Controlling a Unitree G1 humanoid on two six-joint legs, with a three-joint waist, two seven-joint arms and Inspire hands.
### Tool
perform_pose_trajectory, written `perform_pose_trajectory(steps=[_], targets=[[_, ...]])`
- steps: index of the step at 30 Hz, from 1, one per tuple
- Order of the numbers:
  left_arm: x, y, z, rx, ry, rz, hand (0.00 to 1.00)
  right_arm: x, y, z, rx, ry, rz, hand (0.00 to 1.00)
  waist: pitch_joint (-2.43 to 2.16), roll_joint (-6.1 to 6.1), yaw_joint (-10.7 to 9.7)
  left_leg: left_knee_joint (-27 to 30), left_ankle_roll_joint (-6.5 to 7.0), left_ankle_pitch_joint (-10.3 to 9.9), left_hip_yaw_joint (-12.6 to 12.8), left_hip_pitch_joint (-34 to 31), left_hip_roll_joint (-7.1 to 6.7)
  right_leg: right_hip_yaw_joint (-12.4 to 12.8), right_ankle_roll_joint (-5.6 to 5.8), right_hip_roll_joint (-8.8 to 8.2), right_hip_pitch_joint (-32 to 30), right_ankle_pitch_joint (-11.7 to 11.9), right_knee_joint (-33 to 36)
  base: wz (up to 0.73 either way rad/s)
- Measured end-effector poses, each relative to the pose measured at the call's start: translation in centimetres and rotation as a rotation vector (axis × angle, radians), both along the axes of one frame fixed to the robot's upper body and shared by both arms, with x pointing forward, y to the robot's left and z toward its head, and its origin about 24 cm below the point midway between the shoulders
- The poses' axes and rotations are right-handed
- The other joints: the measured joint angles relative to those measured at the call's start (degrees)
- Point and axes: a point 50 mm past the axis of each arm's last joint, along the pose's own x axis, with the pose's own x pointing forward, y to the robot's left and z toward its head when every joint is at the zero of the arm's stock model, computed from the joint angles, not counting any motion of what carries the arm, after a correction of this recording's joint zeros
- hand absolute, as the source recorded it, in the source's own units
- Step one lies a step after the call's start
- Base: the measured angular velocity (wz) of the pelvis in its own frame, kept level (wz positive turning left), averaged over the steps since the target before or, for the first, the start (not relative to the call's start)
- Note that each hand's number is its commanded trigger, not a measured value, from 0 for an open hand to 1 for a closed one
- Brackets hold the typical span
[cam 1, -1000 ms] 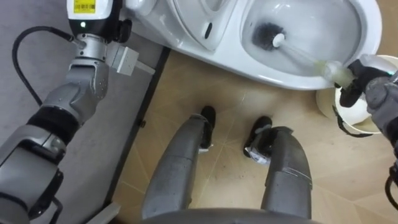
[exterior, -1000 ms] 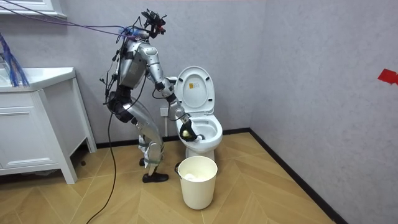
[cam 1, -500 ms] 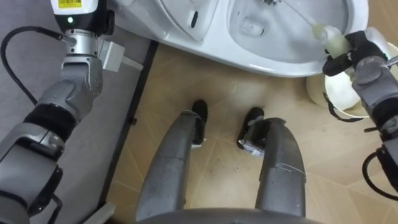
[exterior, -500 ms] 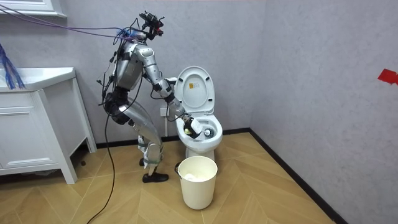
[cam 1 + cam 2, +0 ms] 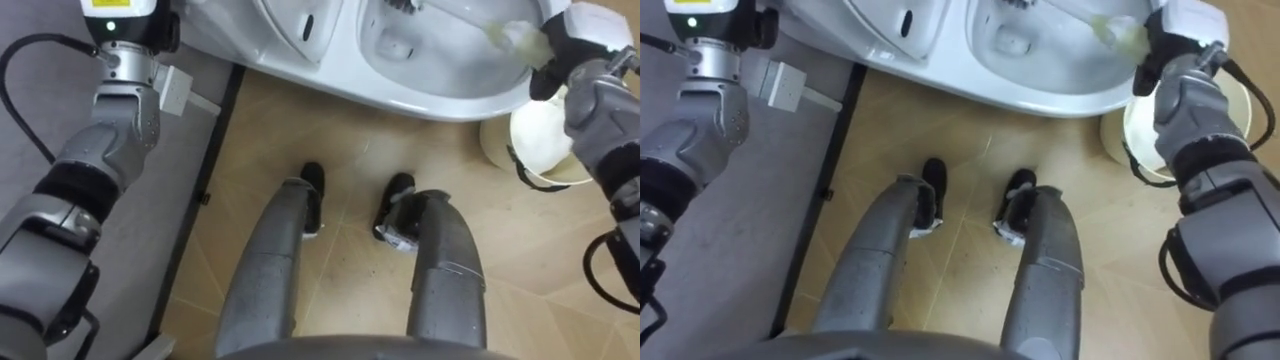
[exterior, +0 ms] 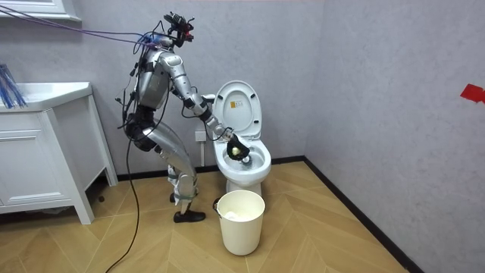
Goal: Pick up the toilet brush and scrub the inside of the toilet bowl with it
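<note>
The right hand [image 5: 558, 55] is gripping the toilet brush [image 5: 512, 37] by its pale yellowish grip, fingers curled round it, just above the right rim of the toilet bowl [image 5: 440, 100]. From the hand, the brush's long axis is running up and to the left into the bowl, with the dark bristle head lying at the view's top edge. The shaft is looking slim and translucent. A white bin [image 5: 545, 140] is standing just beside the bowl, below the hand.

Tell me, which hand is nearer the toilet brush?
Right. The right hand grips the toilet brush at the toilet's rim; the left hand is far off, past the lid.
</note>
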Motion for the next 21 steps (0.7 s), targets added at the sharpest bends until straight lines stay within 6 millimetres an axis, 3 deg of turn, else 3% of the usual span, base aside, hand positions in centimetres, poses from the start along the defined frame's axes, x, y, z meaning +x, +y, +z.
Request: perform_pose_trajectory(steps=[3, 10, 17, 21], targets=[[0.3, -0.5, 0.3, 0.009, 0.004, -0.020, 0.00, -0.1, 0.0, -0.1, -0.110, 0.073, 0.063, 1.00, 0.00, 0.21, 1.39, -0.19, 0.02, -0.04, 0.03, -0.16, 0.37, -0.19, -0.15, 0.42, 0.01, 0.17, -0.55, -0.04], [0.3, -1.0, 0.1, -0.005, 0.040, -0.075, 0.00, -0.6, -1.4, 1.0, -0.249, 0.102, 0.112, 1.00, -0.03, 2.11, 3.30, -1.71, -0.22, 0.02, -0.09, 0.16, 0.51, -0.86, -0.21, 0.38, 0.48, 0.36, -2.03, 0.01], [-0.2, -0.9, -0.6, -0.029, 0.062, -0.078, 0.00, -1.7, -0.5, -0.5, -0.251, 0.119, 0.140, 1.00, -0.21, 2.40, 2.99, -2.57, -0.54, -0.57, -0.33, 1.72, 1.12, -0.94, -0.45, 1.30, 2.36, 0.07, -3.47, 0.00], [-0.7, -0.5, -1.3, -0.059, 0.075, -0.063, 0.00, -2.1, 0.1, -0.9, -0.262, 0.120, 0.161, 1.00, -0.62, 2.99, 2.96, -2.57, -0.56, -0.81, -0.32, 2.20, 1.52, -1.05, -0.65, 1.83, 3.07, 0.33, -4.28, -0.08]])
